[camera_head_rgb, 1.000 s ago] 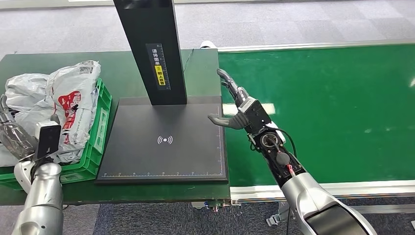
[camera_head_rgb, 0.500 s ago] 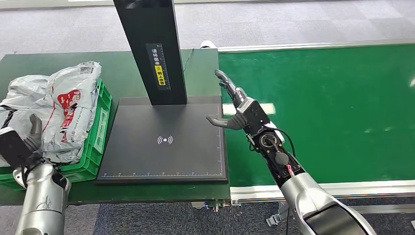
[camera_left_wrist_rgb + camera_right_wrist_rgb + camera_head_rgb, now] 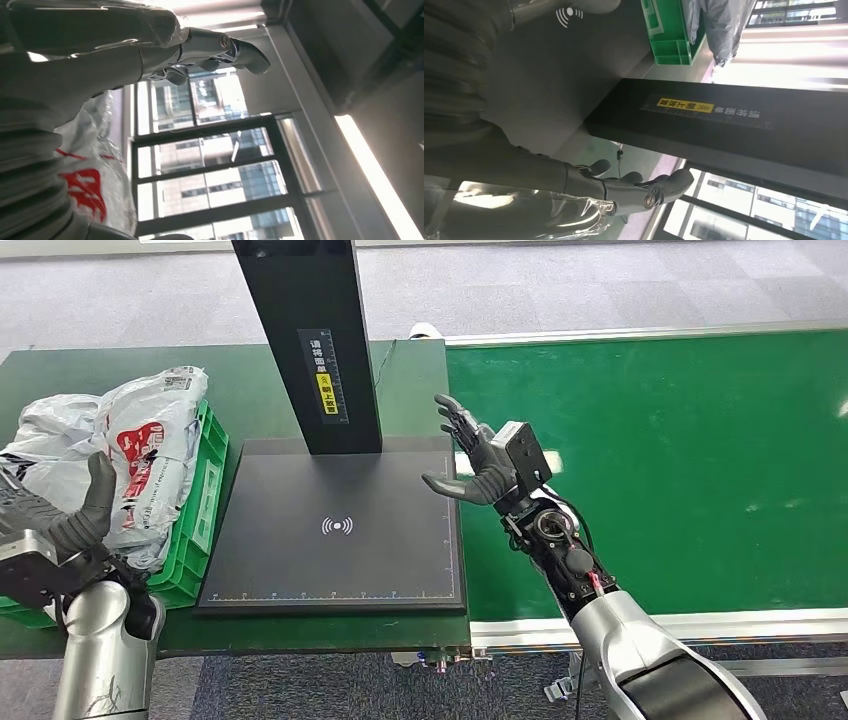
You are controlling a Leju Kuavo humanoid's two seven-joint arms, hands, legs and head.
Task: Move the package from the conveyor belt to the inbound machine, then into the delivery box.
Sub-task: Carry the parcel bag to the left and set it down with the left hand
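Since a second ago the left hand (image 3: 55,530) has swung up at the near left corner so that its thumb stands upright beside the delivery box (image 3: 205,505), and the right hand (image 3: 478,462) has turned its palm more toward the black column, fingers fanned wider. Both hands hold nothing: the left has its fingers spread apart just in front of the heap of bags, and the right hangs with fingers splayed over the seam where the inbound machine (image 3: 335,530) meets the conveyor belt (image 3: 680,460). From the head view the package (image 3: 150,465), a grey plastic mailer with red print, lies on top of the green crate at the left of the table, pressed against other grey bags and overhanging the crate's rim. Nearest on the table is the machine's flat black scanning plate with its white wireless mark; behind it rises the dark column (image 3: 310,340) carrying a yellow label. To the right the green belt stretches off bare. The left wrist view adds what the head camera cannot give: the same grey bag with red print (image 3: 95,185) sits right behind the hand, with windows and a ceiling light beyond. The right wrist view shows the column's yellow label (image 3: 685,105), the plate's wireless mark and the green crate (image 3: 669,30) farther off.
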